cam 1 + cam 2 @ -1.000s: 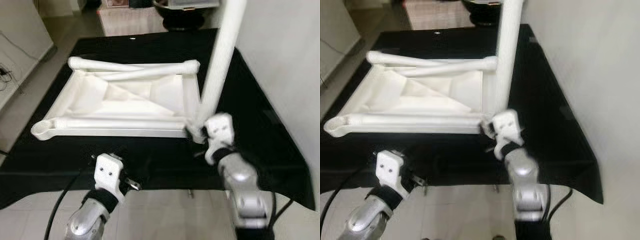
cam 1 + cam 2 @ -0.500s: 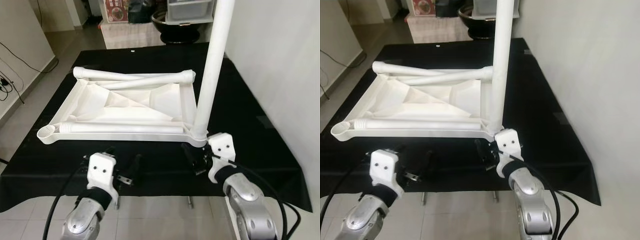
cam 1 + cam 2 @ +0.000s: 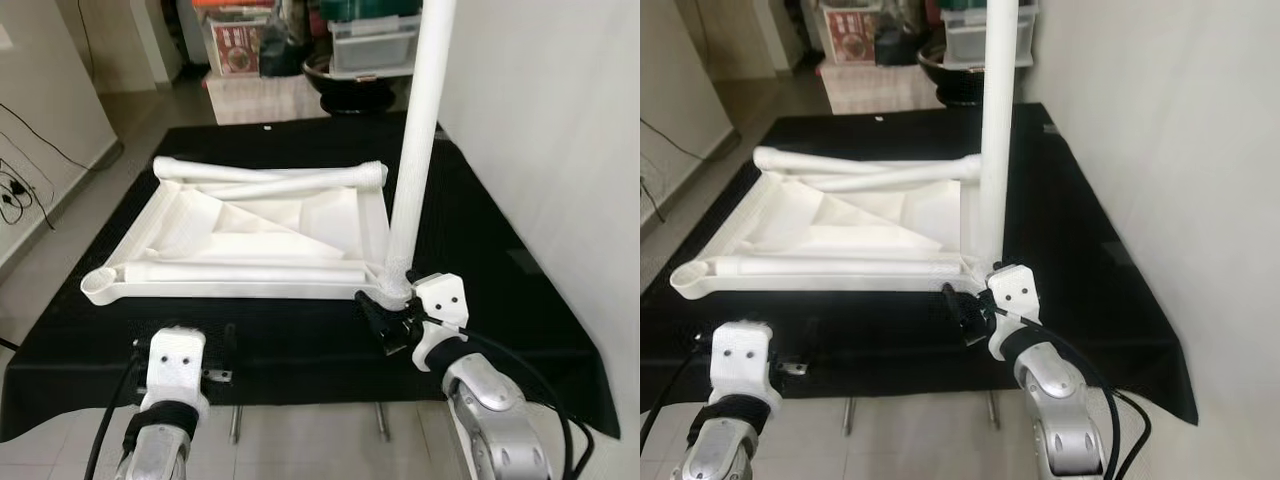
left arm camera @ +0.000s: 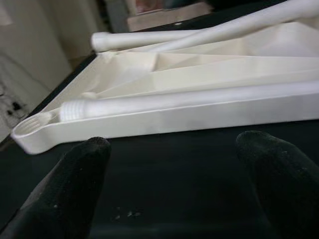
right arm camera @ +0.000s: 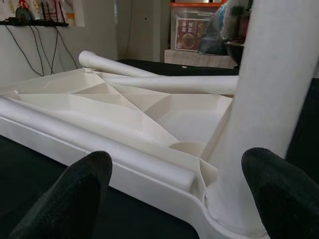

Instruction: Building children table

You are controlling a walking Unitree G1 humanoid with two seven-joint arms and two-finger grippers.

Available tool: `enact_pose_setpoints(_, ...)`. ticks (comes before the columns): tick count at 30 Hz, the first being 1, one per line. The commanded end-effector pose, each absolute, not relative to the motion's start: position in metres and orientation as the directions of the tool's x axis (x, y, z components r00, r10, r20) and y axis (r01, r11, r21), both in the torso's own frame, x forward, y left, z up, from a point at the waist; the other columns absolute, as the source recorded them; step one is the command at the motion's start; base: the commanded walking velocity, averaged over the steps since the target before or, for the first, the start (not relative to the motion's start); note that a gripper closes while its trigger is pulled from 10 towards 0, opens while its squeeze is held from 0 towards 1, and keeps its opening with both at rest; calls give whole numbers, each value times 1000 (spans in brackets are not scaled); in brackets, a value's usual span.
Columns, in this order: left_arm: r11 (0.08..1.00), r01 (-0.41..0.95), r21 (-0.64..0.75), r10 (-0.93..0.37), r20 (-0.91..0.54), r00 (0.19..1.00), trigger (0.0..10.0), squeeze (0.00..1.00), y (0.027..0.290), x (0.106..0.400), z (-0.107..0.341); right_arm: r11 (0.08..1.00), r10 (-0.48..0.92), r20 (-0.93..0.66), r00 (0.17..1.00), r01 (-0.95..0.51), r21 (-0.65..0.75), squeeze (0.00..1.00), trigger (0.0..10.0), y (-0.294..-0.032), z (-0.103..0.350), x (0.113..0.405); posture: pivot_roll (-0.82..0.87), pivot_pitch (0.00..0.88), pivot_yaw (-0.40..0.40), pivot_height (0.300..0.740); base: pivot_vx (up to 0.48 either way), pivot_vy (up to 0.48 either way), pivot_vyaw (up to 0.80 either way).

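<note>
A white children's table top lies upside down on the black-covered table. One white leg stands upright in its near right corner socket. Three loose legs lie inside it: one along the far edge, one slanted, one along the near edge. The near left socket is empty. My right gripper is open just in front of the upright leg's base, apart from it. Before the top's near edge, my left gripper is open and holds nothing.
A white wall runs close along the right side of the table. Storage boxes and a dark bowl stand beyond the far edge. Cables hang on the wall at the left. The cloth's front edge is just under my wrists.
The view has shifted and sharpened. My right gripper has come off the base of the leg, which now stands straight. My left arm has drawn back toward me.
</note>
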State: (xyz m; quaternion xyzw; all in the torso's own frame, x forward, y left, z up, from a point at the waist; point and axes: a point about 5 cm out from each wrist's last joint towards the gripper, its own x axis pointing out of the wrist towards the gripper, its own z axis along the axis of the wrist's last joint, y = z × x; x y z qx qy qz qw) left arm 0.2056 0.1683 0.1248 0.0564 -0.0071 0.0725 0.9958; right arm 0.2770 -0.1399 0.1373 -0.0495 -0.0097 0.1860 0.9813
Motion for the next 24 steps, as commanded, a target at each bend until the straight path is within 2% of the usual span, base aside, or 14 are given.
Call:
enact_pose_setpoints(1, 980, -162, 117, 164, -9, 986, 10000, 0, 171, 207, 118, 927, 364, 11, 931, -362, -96, 0, 10000, -140, 137, 279, -42, 0, 30, 740, 0, 480, 0)
enact_pose_setpoints(15, 987, -65, 148, 65, 3, 998, 10000, 0, 168, 235, 122, 898, 435, 36, 900, -431, -84, 0, 10000, -126, 138, 293, -42, 0, 37, 740, 0, 480, 0)
enact_pose_setpoints(24, 988, -49, 145, 45, 33, 998, 10000, 0, 172, 244, 133, 912, 409, 74, 910, -405, -60, 0, 10000, -127, 149, 301, -57, 0, 63, 740, 0, 480, 0)
